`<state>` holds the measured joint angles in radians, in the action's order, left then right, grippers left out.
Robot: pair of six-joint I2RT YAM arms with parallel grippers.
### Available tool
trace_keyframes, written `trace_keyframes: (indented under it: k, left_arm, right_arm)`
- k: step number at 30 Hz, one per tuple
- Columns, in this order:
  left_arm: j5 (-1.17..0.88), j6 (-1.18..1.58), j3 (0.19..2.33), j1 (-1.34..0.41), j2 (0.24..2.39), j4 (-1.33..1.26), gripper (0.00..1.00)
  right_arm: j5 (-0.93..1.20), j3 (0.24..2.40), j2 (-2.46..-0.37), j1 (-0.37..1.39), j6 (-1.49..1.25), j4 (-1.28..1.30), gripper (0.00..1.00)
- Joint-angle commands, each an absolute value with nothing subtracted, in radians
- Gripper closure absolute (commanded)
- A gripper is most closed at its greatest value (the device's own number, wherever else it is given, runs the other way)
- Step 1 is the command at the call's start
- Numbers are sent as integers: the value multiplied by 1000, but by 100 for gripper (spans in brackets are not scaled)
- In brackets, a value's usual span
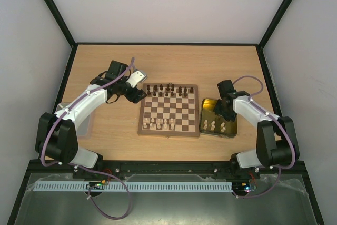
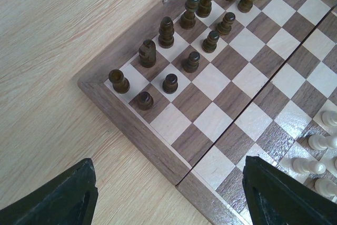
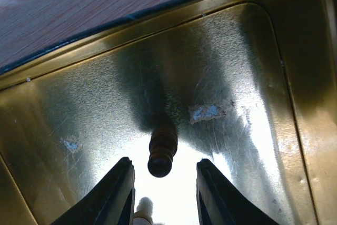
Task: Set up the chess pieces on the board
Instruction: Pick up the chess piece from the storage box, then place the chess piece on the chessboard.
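Right pincer [image 3: 164, 163], jaws apart, straddles a dark piece [image 3: 160, 151] in the gold tray [image 3: 253, 77] right of the board [image 1: 169, 110]; left pincer [image 2: 169, 166] gapes over its corner. We judge setup half done: pale pieces [image 1: 213, 125] remain.

i count one chessboard [image 1: 169, 110], one gold tray [image 1: 208, 108], and in it several cream pieces [image 1: 212, 125] and one dark piece [image 3: 160, 154].
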<state>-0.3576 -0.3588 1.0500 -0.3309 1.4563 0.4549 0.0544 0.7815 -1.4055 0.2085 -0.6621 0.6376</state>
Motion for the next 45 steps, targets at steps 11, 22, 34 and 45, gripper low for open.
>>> trace_keyframes:
  k: [11, 22, 34, 45]
  left_arm:
    - [-360, -365, 1049, -334, 1450, 456, 24]
    - [-362, -365, 1047, -333, 1449, 456, 24]
    - [-365, -362, 1051, -332, 1450, 453, 24]
    - [-355, -359, 1052, -333, 1450, 459, 23]
  right_arm:
    - [41, 780, -1458, 193, -654, 606, 81]
    - [24, 831, -1404, 193, -646, 664, 98]
    - [-14, 955, -1371, 259, -583, 753, 98]
    - [43, 1160, -1592, 413, -609, 704, 98]
